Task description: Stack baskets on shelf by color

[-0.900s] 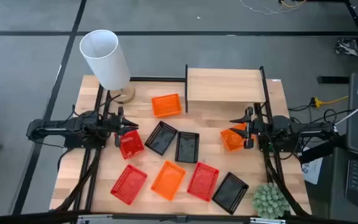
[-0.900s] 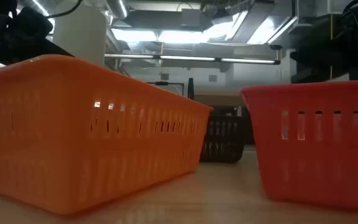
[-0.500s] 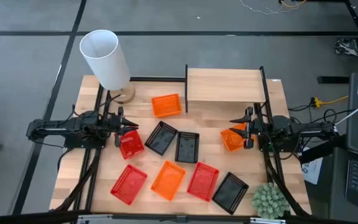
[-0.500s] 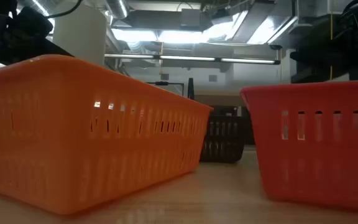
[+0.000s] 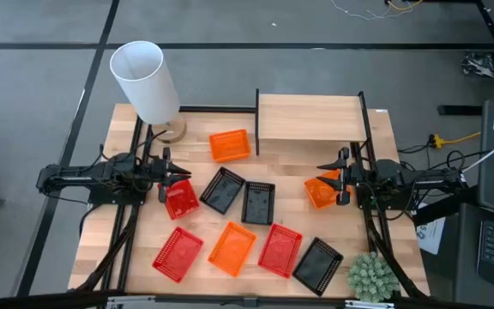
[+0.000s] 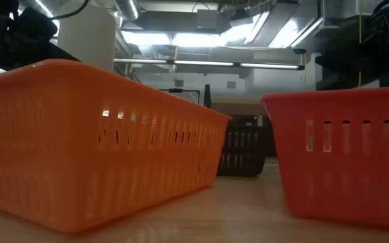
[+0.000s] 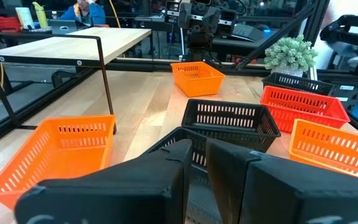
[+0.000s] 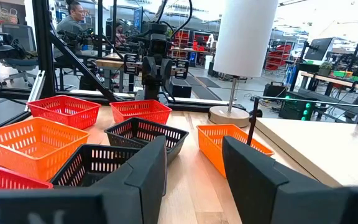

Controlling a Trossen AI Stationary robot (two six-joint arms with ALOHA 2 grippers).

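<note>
Nothing on the raised light-wood shelf [image 5: 309, 118] yet. Left gripper [image 5: 171, 178], narrowly parted and empty, beside a red mesh plastic basket [image 5: 180, 199]; right gripper [image 5: 331, 184], open and empty, at an orange mesh basket [image 5: 319, 192]. Best to pinch one rim wall squarely, lifting level.

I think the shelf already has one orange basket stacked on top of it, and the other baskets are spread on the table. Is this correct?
Not quite: the shelf has nothing on top, as the high view shows. The nearest orange basket sits on the table beside it. The other baskets are indeed spread on the table.
</note>
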